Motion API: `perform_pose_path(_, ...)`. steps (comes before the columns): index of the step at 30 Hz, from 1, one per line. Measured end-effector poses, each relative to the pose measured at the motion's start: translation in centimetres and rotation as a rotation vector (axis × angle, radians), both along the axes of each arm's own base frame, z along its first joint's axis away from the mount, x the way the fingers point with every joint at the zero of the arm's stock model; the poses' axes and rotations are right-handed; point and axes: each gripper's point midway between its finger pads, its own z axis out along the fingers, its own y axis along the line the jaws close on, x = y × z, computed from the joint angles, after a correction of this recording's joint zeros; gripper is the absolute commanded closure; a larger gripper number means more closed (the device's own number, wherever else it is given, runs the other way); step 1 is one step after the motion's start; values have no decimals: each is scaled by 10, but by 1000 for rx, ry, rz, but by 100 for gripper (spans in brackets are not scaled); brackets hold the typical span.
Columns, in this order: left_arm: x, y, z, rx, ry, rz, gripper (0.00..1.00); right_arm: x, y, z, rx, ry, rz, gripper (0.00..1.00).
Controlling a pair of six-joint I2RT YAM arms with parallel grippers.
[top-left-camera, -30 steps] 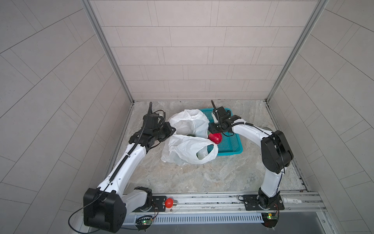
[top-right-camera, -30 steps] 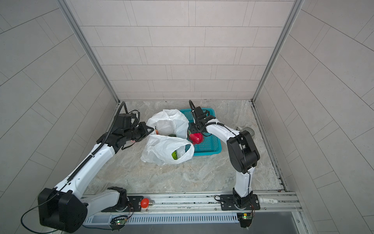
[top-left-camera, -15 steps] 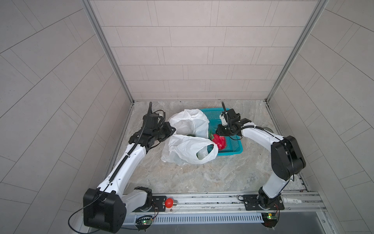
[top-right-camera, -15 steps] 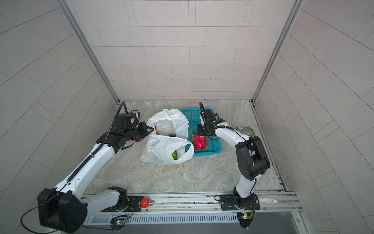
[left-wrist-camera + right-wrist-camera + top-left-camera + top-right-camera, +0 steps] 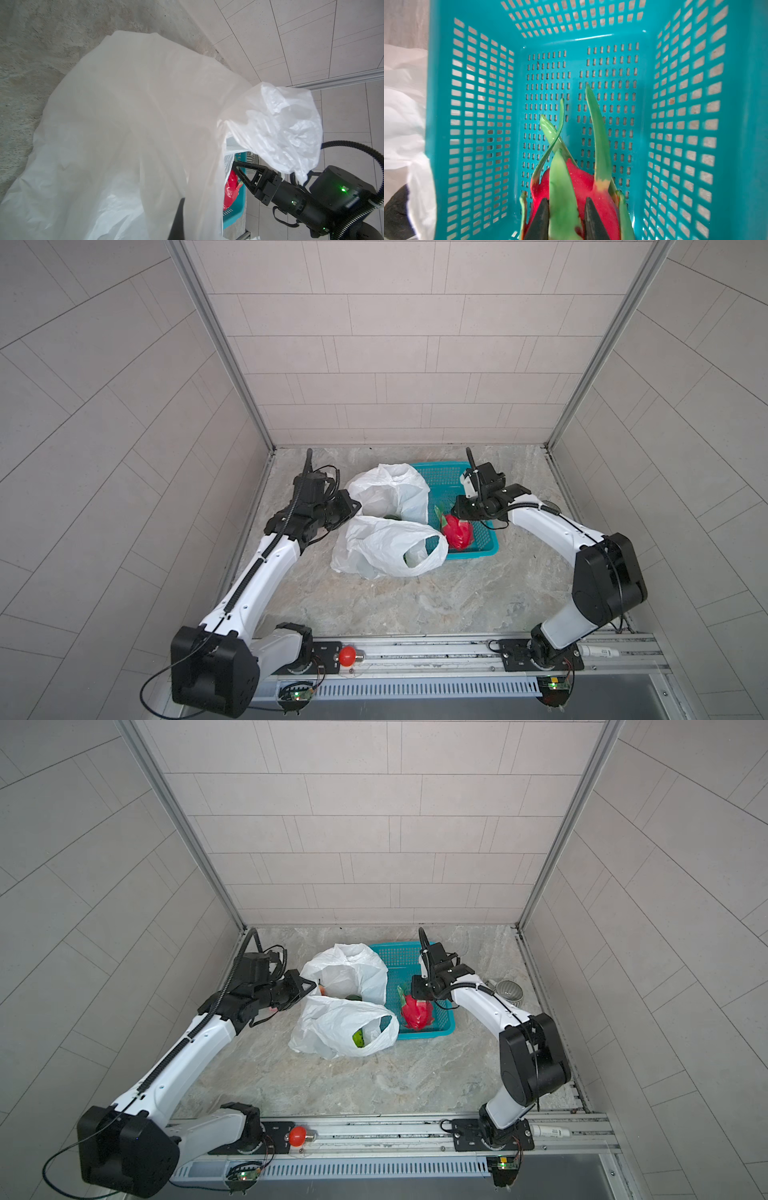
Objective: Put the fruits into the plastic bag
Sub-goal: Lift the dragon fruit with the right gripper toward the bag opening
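So, the right gripper point(image 5: 566, 216) has narrowed since a second ago and now pinches the one dragon fruit's point(image 5: 591, 187) green scale, just below it in the one basket point(image 5: 685, 104). Left gripper point(image 5: 309, 986) stays clamped on the one bag point(image 5: 332, 1027); two green fruits point(image 5: 360, 1038) inside.

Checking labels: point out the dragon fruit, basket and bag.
dragon fruit point(image 5: 458, 533): in a top view, on its red body.
basket point(image 5: 481, 116): right wrist view, on a perforated side wall.
bag point(image 5: 374, 547): in a top view, on the near lobe's crinkled side.
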Motion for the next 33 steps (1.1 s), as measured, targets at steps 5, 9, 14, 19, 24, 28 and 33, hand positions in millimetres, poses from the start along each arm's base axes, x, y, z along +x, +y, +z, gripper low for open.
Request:
perform_pose_path(5,1,0,3,-1,-6,0,100,2,1,27,23,-63,2,95)
perform_pose_path(9,1,0,3,-1,-6,-1,100,1,1,51,39,-119,8,95)
perform_pose_path(14,1,-1,3,-3,-6,-4,100,-6,-1,91,67,-222,20,95)
perform_pose_path(19,1,-1,3,-4,-6,-6,100,-19,0,132,83,-310,48,95)
perform_pose_path(24,1,-2,3,-5,-5,-8,100,-38,5,151,101,-339,97,96)
perform_pose_path(28,0,-3,3,-9,-4,-13,100,-52,15,149,114,-316,152,96)
perform_pose_path(33,0,-4,3,-14,-4,-21,100,-70,27,136,115,-268,223,96)
